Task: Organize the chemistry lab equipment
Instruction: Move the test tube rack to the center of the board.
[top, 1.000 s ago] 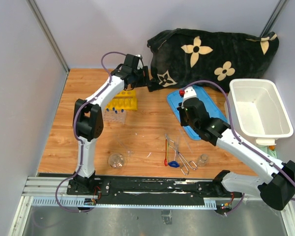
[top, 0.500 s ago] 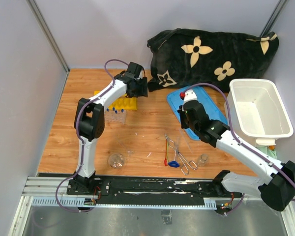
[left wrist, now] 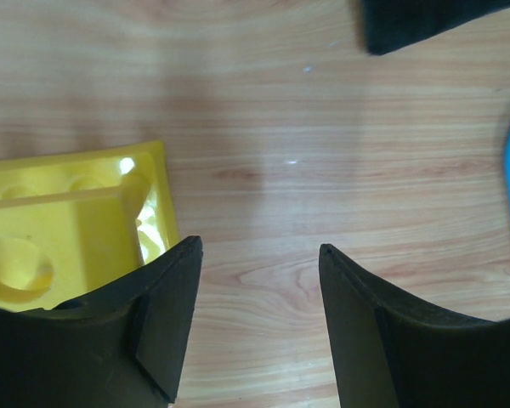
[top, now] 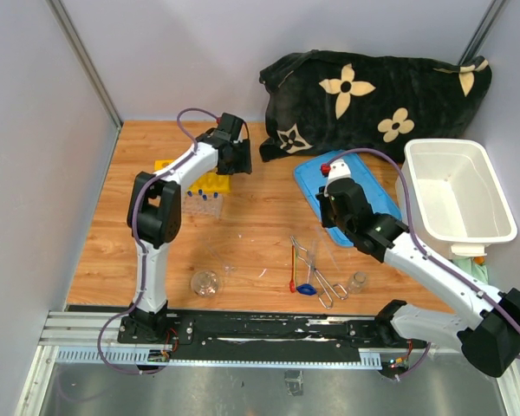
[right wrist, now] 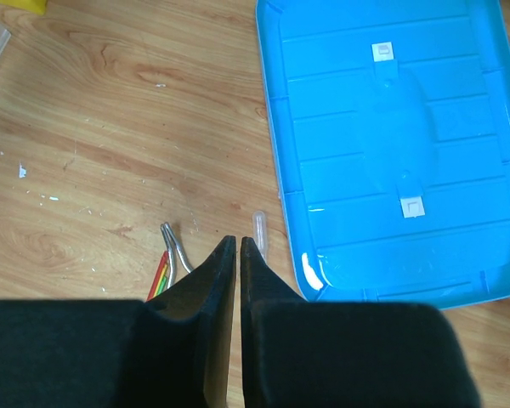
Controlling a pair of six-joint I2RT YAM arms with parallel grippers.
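Observation:
My left gripper (top: 235, 159) hangs open over bare wood just right of the yellow tube rack (top: 206, 180) (left wrist: 68, 229), with nothing between its fingers. Blue-capped test tubes (top: 203, 198) lie beside the rack. My right gripper (top: 334, 211) (right wrist: 239, 240) is shut and empty, above the blue lid's near-left corner. Just beyond its tips lie a clear test tube (right wrist: 259, 229) and the tips of the metal tongs (right wrist: 173, 246) (top: 317, 276). The red-handled spatula (top: 293, 263), a round flask (top: 205, 282) and a small glass vessel (top: 358, 281) lie near the front edge.
A blue lid (top: 351, 195) (right wrist: 391, 144) lies flat right of centre. The white tub (top: 459, 192) stands at the right edge. A black cloth with cream flowers (top: 373, 100) is bunched along the back; its corner (left wrist: 425, 21) shows in the left wrist view.
My left gripper has drawn back leftward from the cloth's edge to beside the yellow rack. The right arm has barely shifted.

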